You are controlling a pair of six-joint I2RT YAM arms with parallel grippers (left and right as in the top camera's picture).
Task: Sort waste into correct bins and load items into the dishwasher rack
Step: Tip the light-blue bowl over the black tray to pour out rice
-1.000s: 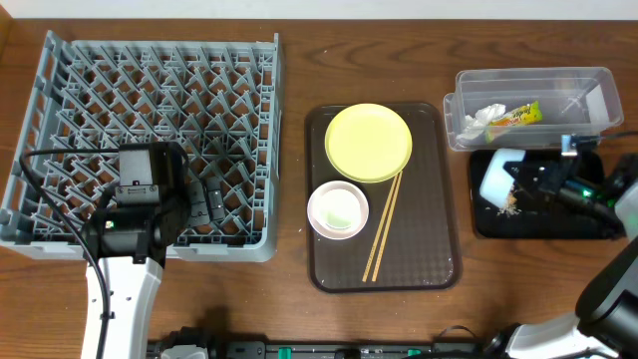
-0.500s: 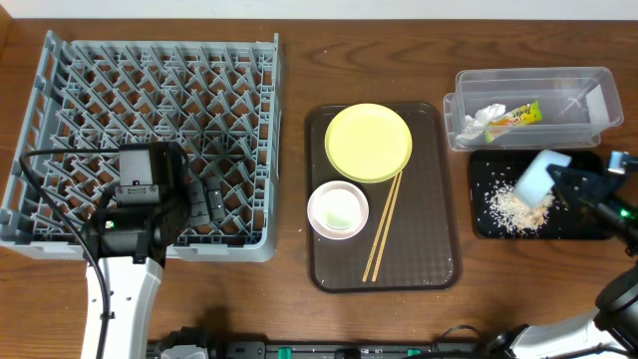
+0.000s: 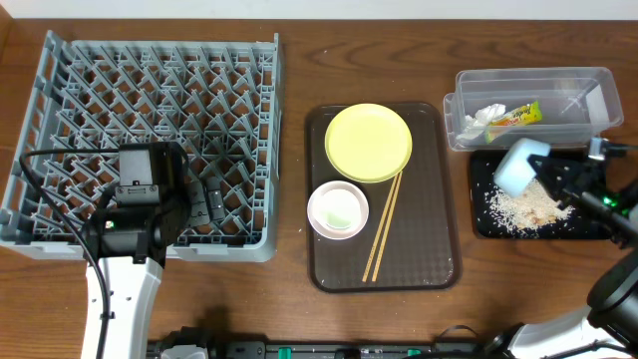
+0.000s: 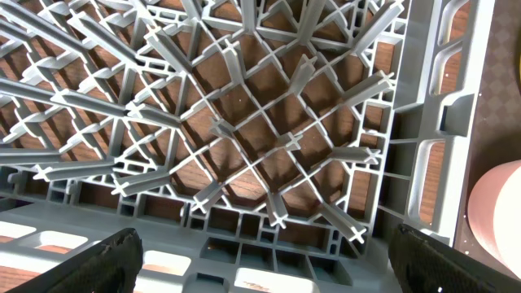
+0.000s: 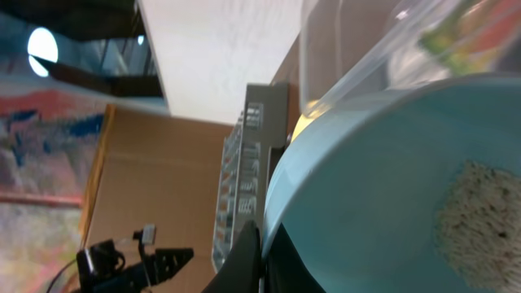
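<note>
My right gripper is shut on the rim of the light blue bowl, holding it tipped on its side above the black tray. Whitish crumbs lie spread in that tray. Close up, the bowl fills the right wrist view, a crumb smear clings inside it, and the gripper pinches its edge. The clear tub holds the wrapper and the tissue. My left gripper hangs open over the grey rack, its fingers wide apart.
The brown serving tray in the middle carries the yellow plate, the pinkish-white bowl and the chopsticks. The rack's front wall lies under the left gripper, and the pinkish bowl shows at the right edge.
The right gripper tipped the blue bowl over the black tray, and crumbs spilled out into the tray. The bowl then shifted up and to the left. The left arm stayed still.
</note>
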